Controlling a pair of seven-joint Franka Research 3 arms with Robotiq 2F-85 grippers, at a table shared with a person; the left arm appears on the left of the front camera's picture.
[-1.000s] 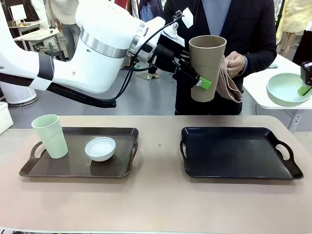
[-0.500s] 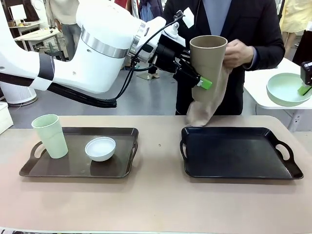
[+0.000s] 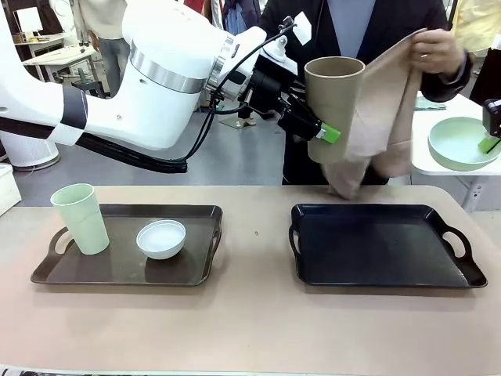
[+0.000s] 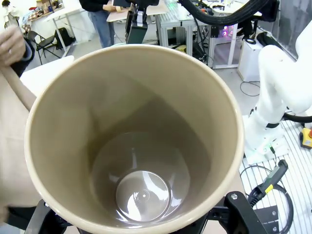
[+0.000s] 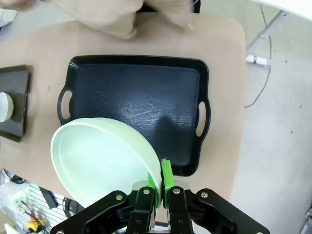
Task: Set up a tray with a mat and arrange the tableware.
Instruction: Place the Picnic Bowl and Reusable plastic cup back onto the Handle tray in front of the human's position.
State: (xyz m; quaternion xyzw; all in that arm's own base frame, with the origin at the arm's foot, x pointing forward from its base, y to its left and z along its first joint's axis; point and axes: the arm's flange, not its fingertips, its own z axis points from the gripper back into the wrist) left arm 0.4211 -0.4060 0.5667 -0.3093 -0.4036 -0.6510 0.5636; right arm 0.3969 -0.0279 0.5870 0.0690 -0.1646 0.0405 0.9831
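While the black tray (image 3: 383,251) lies bare, with no mat on it yet, I judge the task to be in its early part. My left gripper (image 3: 322,131) is clamped on the side of the brown cup (image 3: 333,94), holding it upright in the air above and beyond the black tray's far left corner; my left wrist camera looks straight down into the cup (image 4: 136,146). My right gripper (image 5: 160,181) is pinched shut on the rim of the mint bowl (image 5: 97,161), held tilted in the air past the black tray's right end. A person beyond the black tray's far edge has a hand (image 3: 437,48) lifting the beige mat (image 3: 383,102), which hangs just beside the brown cup, its lowest corner close above the tray's far rim. The green cup (image 3: 81,218) and white bowl (image 3: 161,238) stand on a brown tray (image 3: 117,270) well to the left of the black tray. What seems left: the mat spread in the black tray, then all four pieces set on it. The black tray has a raised rim and a handle slot at each end, so anything going in must clear that lip. Bare table (image 3: 250,329) lies to its left and in front of it, open room for moving; above its far edge, the mat and hand crowd the space.
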